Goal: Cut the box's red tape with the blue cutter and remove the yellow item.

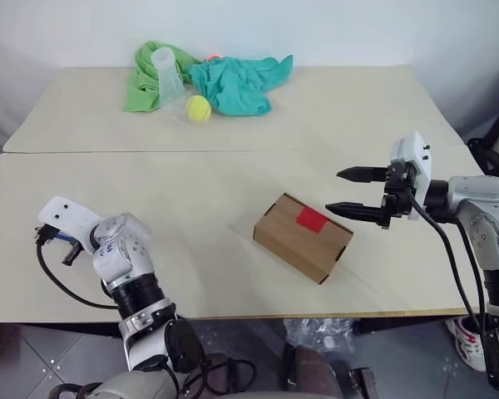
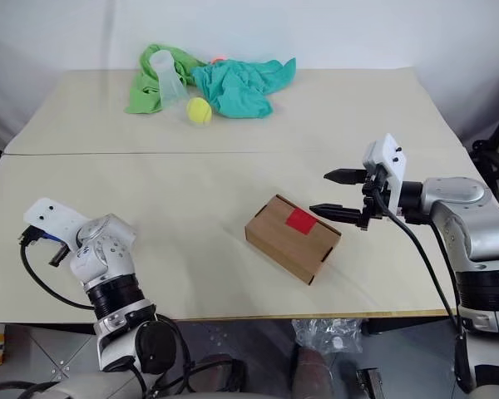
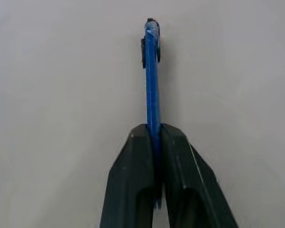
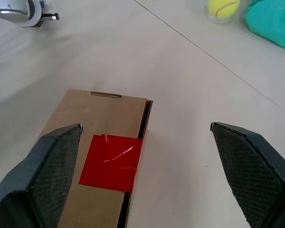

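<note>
On the big pale table (image 1: 233, 249) sits the box (image 1: 303, 237), near the front edge and a bit to the robot's right. It is shut, and it lies at a slant. Across the gap along one edge of its lid is stuck the red tape (image 1: 312, 219), flat and not cut yet. At the far side of the table, well away from the box, are a green cloth (image 1: 145, 79), a teal cloth (image 1: 237, 83), a clear cup (image 1: 168, 75) and a tennis ball (image 1: 199, 108). That ball is not the thing to take out. I think the yellow item is inside the shut box, so I cannot see it.

Just beside the box hangs the right hand (image 1: 346, 192), with its two black fingers spread wide and nothing in them. Far off at the table's left side is the left hand (image 3: 154, 137). It pinches the blue cutter (image 3: 152, 76) tight, and the long end sticks straight out past the fingertips.

The step now looks like getting a good hold on the cutter and bringing it to the box. To do it well, the left hand should keep the pinch firm so the thin cutter does not slip or twist. It should carry the cutter above the table, not drag it. The tip should come down on the tape right over the gap and run along that gap. The right hand could press on the box so it does not slide.
</note>
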`<state>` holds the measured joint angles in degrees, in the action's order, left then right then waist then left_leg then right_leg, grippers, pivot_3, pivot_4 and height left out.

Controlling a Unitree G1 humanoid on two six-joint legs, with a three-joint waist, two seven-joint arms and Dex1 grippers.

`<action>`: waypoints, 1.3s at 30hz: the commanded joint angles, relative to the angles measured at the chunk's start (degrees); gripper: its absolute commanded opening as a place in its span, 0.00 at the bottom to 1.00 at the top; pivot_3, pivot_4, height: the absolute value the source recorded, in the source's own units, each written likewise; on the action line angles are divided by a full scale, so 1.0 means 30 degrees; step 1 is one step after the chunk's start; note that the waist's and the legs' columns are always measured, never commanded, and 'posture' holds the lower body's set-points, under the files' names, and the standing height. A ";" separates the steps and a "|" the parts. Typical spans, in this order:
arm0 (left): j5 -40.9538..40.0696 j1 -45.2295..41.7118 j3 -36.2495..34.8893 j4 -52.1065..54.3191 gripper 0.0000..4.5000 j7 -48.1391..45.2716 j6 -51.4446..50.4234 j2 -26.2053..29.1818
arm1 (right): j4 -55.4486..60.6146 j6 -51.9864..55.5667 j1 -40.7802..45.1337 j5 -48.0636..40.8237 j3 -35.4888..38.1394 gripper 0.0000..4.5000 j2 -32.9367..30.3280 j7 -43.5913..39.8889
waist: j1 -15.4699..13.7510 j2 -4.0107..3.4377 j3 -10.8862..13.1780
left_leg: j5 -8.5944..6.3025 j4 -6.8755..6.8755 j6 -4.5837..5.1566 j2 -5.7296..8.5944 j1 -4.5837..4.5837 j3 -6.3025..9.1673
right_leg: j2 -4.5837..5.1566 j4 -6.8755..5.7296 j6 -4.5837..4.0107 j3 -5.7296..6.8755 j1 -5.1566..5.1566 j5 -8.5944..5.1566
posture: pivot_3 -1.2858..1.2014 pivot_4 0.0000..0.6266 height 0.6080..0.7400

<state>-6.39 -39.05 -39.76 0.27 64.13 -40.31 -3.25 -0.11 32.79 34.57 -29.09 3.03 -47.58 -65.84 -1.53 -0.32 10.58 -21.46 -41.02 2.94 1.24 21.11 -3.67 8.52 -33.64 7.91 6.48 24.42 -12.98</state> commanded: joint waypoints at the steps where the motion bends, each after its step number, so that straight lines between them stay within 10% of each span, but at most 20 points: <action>1: 0.0135 0.0367 -0.0352 0.0471 0.09 -0.0083 -0.0476 0.0228 | 0.0668 -0.0018 -0.0037 -0.0226 0.0931 1.00 -0.0494 0.0118 | 0.0000 0.0000 0.0000 | 0.0000 0.0000 0.0000 0.0002 -0.0003 0.0000 | 0.0002 -0.0001 -0.0001 -0.0003 0.0000 0.0001 | 0.52 0.24 1.00; 15: -0.0362 -0.0262 -0.0542 0.1034 0.09 -0.2571 -0.4419 0.1017 | 0.1427 0.0071 -0.0882 -0.0383 0.1368 1.00 -0.0173 0.0754 | -0.0009 -0.0001 0.0000 | -0.0001 0.0001 -0.0004 -0.0002 -0.0004 0.0003 | 0.0000 -0.0006 -0.0003 -0.0002 0.0001 0.0000 | 0.52 0.24 1.00; 28: 0.0995 -0.0139 0.0616 0.1672 0.83 -0.3729 -0.5971 0.1138 | 0.1402 -0.0089 -0.0998 -0.0439 0.1405 1.00 -0.0252 0.0953 | -0.0569 -0.0002 -0.0001 | 0.0008 -0.0011 -0.0019 0.0006 -0.0003 0.0013 | 0.0008 -0.0022 -0.0022 0.0001 -0.0001 0.0012 | 0.52 0.24 1.00; 39: 0.0653 0.1942 0.1016 0.3024 0.83 -0.6795 -0.4447 0.0546 | 0.1420 -0.0076 -0.1023 -0.0408 0.1368 1.00 -0.0410 0.0877 | -0.0501 0.0000 0.0000 | 0.0005 0.0003 -0.0021 0.0002 0.0012 0.0018 | 0.0004 0.0016 -0.0025 0.0014 0.0000 0.0014 | 0.52 0.24 1.00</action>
<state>-4.12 -34.66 -37.08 8.72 44.76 -53.46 -1.13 2.24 32.97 31.24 -29.69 5.10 -47.57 -63.00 -3.03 -0.32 10.58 -21.44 -41.02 2.88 1.25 21.15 -3.62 8.54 -33.58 7.84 6.53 24.42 -12.94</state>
